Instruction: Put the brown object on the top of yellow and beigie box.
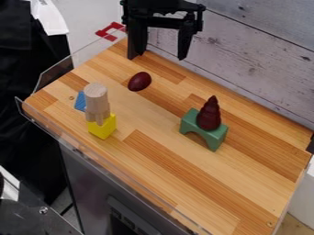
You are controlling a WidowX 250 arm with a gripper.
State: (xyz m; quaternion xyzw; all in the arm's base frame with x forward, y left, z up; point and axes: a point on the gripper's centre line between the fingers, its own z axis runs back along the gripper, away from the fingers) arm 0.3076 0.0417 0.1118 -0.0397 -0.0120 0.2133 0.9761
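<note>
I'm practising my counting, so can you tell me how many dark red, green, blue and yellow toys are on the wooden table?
Dark red: 2, the egg shape and the ridged cone
Green: 1, the arch block
Blue: 1, the small piece
Yellow: 1, the square block
Total: 5

I hang my parted fingers point(186, 40) above the table's point(257, 160) far edge, with a maroon egg point(140, 81) near, a maroon cone point(209, 115) on a green arch point(215, 136), and a beige piece point(97, 98) on a yellow block point(103, 127) near a blue block point(80, 102).
</note>
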